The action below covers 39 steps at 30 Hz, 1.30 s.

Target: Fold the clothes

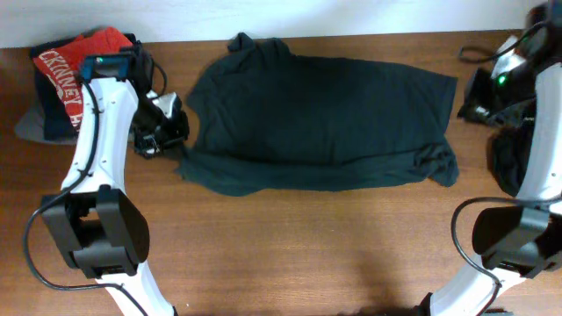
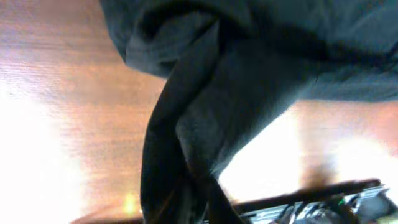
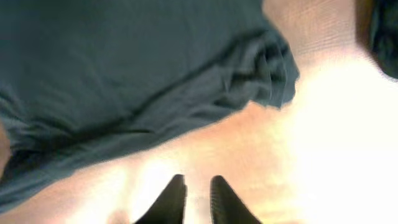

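A dark grey-green T-shirt (image 1: 320,110) lies spread across the middle of the wooden table. My left gripper (image 1: 171,123) is at its left edge and is shut on a twisted fold of the shirt's left sleeve (image 2: 186,143); in the left wrist view the cloth runs down into the jaws (image 2: 186,208). My right gripper (image 1: 479,98) is just off the shirt's right edge. In the right wrist view its fingers (image 3: 197,186) are nearly together, empty, over bare table below the bunched right sleeve (image 3: 270,65).
A pile with a red shirt with white lettering (image 1: 75,57) sits at the far left corner, behind my left arm. More dark clothes (image 1: 505,162) lie at the right edge, also showing in the right wrist view (image 3: 385,37). Bare wood (image 1: 307,246) lies in front.
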Each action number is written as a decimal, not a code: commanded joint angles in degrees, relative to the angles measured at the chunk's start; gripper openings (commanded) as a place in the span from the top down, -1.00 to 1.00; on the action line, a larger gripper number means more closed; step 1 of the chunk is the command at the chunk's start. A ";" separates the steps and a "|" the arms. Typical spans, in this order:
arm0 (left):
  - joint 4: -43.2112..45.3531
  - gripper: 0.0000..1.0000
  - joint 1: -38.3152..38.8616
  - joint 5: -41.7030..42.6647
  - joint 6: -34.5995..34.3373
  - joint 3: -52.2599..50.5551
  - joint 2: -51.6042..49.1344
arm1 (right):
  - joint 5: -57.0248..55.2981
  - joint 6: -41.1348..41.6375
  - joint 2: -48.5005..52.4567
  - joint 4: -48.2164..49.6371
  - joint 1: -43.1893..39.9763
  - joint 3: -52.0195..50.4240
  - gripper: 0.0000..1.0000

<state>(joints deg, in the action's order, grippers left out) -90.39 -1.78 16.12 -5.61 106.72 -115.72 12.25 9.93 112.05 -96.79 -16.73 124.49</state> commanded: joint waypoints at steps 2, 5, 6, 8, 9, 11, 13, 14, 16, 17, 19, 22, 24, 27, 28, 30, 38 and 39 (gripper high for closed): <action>-0.33 0.12 0.04 0.70 1.92 -3.54 0.92 | -2.43 -1.16 -0.79 0.13 0.22 -3.08 0.48; -0.79 -0.10 0.85 0.70 2.67 -5.29 0.92 | -2.43 -1.18 -0.79 -0.13 0.22 -3.21 0.34; -0.76 -0.18 1.31 0.68 2.67 -5.81 0.92 | -2.45 -1.27 -0.79 -0.17 0.22 -3.21 0.25; -0.76 -0.19 2.38 0.70 2.67 -6.51 0.92 | -2.45 -2.21 -0.79 -0.44 0.22 -3.21 -0.01; -0.74 -0.20 3.10 0.68 2.67 -6.73 0.92 | -2.47 -2.23 -0.79 -0.55 0.22 -3.21 -0.14; -0.39 -0.25 4.74 0.66 2.67 -6.93 0.92 | -2.47 -2.25 -0.79 -0.55 0.22 -3.21 -0.30; 0.83 -0.38 6.29 0.63 2.64 -6.93 0.92 | -2.67 -2.23 -0.79 -0.55 0.20 -3.23 -0.46; 1.57 -0.47 6.97 0.63 2.62 -6.93 0.92 | -2.89 -2.23 -0.79 -0.55 0.20 -3.34 -0.47; 2.97 -0.50 8.24 0.52 1.92 -7.08 0.92 | -2.86 -2.21 -0.79 -0.57 0.20 -3.52 -0.46; 3.39 -0.50 8.72 0.11 1.05 -7.37 0.92 | -2.86 -2.19 -0.79 -0.55 0.20 -3.58 -0.46; 3.54 -0.49 9.20 -3.13 -2.29 -7.89 0.92 | -2.86 -2.08 -0.79 -0.55 0.20 -3.58 -0.44; 3.61 -0.38 9.25 -9.14 -10.34 -9.38 0.92 | -2.86 -1.92 -1.01 -0.57 0.20 -3.58 -0.43; 4.28 -0.36 9.22 -10.69 -14.78 -10.54 0.92 | -2.86 -1.51 -1.42 -0.57 0.20 -3.58 -0.43; 6.40 -0.37 9.25 -10.60 -20.06 -12.59 1.09 | -2.91 -1.53 -2.40 -0.57 0.20 -3.63 -0.43; 7.32 -0.36 9.25 -10.60 -21.33 -13.62 1.18 | -3.13 -1.57 -2.78 -0.57 0.20 -3.63 -0.43; 9.31 -0.37 9.25 -10.60 -21.84 -16.20 1.70 | -4.13 -1.60 -3.28 -0.57 0.22 -3.65 -0.45; 21.51 -0.37 9.25 -10.58 -17.86 -26.43 5.75 | -4.33 -1.57 -3.48 -0.39 0.22 -4.68 -0.50; 22.25 -0.37 9.25 -10.60 -17.77 -26.43 6.23 | -4.33 -1.57 -3.48 -0.17 0.22 -5.03 -0.50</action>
<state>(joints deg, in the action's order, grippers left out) -69.49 7.64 6.15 -24.45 80.73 -113.62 8.93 8.01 110.08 -96.99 -16.73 120.57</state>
